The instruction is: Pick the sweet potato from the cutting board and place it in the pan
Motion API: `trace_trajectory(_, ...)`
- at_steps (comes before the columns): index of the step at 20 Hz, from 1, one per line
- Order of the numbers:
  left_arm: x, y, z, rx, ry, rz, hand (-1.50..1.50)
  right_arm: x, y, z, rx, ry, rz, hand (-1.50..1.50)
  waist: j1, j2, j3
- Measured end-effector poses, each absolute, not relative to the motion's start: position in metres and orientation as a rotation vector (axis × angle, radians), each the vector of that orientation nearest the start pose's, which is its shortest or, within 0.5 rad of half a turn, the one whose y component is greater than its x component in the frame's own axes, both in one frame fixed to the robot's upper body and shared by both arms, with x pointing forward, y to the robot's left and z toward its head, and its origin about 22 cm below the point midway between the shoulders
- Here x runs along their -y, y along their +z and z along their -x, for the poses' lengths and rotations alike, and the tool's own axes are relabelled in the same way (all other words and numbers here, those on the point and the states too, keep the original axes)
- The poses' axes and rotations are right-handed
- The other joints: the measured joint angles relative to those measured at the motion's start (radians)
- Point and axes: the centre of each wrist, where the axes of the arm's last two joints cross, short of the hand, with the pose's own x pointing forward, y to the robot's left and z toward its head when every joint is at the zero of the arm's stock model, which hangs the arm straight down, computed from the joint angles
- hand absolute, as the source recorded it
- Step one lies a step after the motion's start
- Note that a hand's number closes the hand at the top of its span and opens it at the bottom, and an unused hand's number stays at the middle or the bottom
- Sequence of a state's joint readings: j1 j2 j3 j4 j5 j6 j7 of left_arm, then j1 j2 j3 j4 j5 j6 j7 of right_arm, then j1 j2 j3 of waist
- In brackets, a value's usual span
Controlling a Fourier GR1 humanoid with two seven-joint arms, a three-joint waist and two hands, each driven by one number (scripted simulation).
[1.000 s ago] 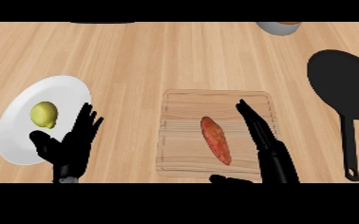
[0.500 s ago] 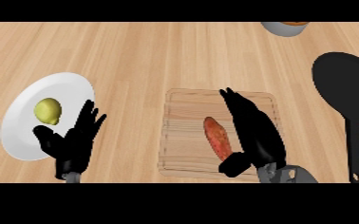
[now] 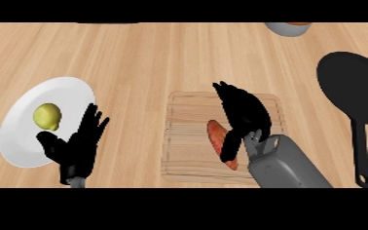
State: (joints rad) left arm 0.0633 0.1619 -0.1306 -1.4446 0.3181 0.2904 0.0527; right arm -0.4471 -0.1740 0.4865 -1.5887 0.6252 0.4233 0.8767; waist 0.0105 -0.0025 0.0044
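My right hand (image 3: pixel 243 111) lies over the cutting board (image 3: pixel 188 126), fingers (image 3: pixel 229 91) stretched nearly straight and holding nothing, thumb down beside the sweet potato (image 3: pixel 218 137), which rests on the board just left of my palm. Bare worktop (image 3: pixel 158 58) opens beyond the fingertips. The black pan (image 3: pixel 346 85) sits well off to the right, at the view's edge. My left hand (image 3: pixel 78 143) rests open, overlapping a white plate (image 3: pixel 68 92) with a lemon (image 3: pixel 47 116).

Illumination even, bright, diffuse; no distinct source direction. Wooden surface (image 3: pixel 144 58) free of glare. Soft faint shadow beneath white plate (image 3: pixel 68 90) rim. Focus uniform throughout.
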Motion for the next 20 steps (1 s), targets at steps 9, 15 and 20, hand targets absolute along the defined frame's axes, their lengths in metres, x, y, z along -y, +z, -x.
trace_trajectory(9, -0.251, -0.035, -0.223, 1.267, 0.262, -0.071, 0.00, 0.110, 0.078, -0.285, 0.847, 1.317, 0.523, -1.50, -0.007, -0.001, -0.001)
trace_trajectory(15, -0.246, -0.034, -0.223, 1.267, 0.266, -0.083, 0.00, 0.116, 0.071, -0.281, 0.864, 1.303, 0.536, -1.50, -0.008, -0.001, -0.001)
trace_trajectory(20, -0.250, -0.038, -0.226, 1.271, 0.264, -0.074, 0.00, 0.115, 0.059, -0.283, 0.897, 1.277, 0.568, -1.50, -0.008, -0.001, 0.000)
